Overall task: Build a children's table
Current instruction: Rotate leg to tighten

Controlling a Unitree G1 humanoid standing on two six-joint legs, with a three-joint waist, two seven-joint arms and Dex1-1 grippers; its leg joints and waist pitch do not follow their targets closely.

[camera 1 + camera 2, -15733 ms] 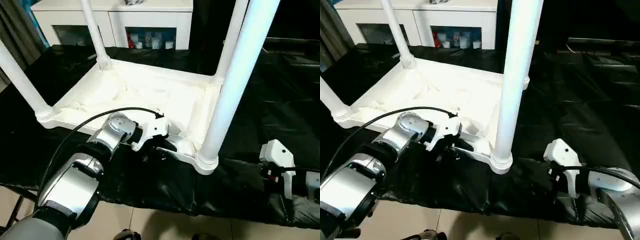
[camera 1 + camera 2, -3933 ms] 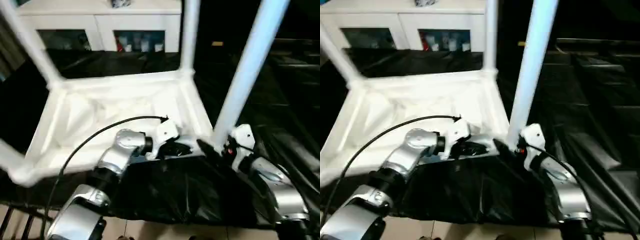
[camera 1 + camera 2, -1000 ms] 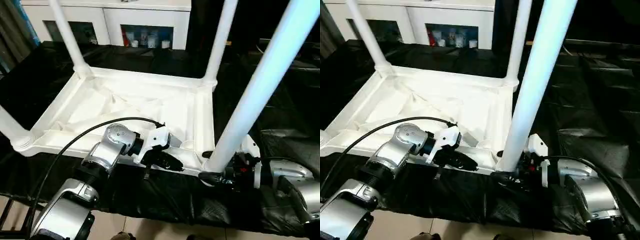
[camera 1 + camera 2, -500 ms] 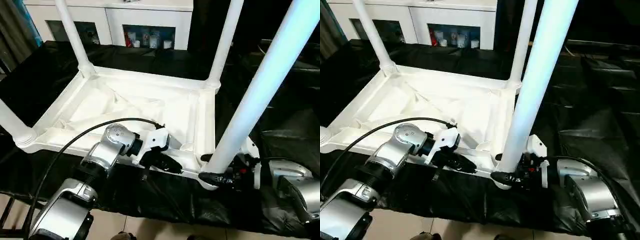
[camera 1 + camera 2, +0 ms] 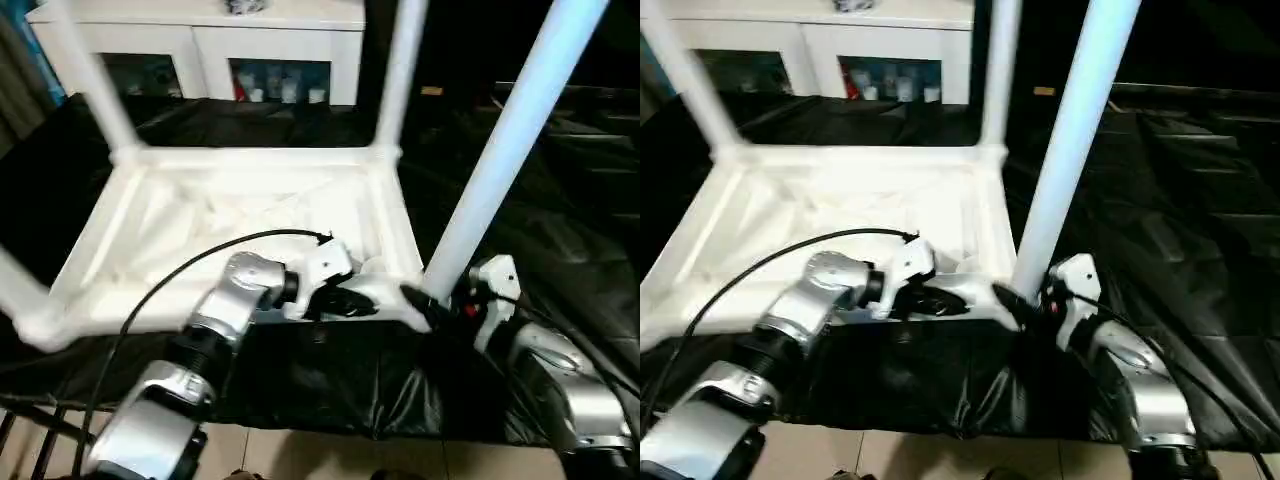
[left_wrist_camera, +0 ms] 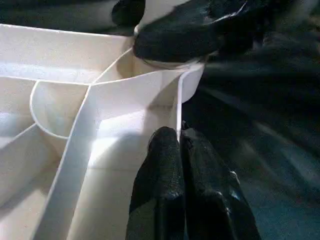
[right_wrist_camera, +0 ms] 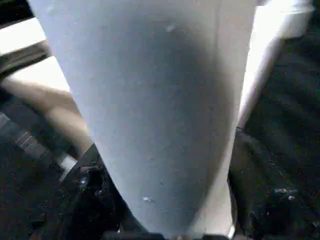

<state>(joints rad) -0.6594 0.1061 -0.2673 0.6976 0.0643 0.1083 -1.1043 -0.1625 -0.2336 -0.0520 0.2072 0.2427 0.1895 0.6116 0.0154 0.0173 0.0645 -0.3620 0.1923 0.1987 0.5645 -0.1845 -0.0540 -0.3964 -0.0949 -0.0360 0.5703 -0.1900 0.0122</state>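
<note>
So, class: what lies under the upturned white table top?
A black sheet lies under the table top and hangs over the near edge. What the sheet covers is hidden, as is the top's downward face.

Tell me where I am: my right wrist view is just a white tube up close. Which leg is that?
Observer: The near right leg. The right gripper sits at its base, by the corner socket.
Operator: And the left arm?
Observer: The left gripper has its jaws shut on the near rim of the tabletop.
Operator: All legs in?
Observer: Four stand upright from the upturned tabletop, which lies on the black sheet.
</note>
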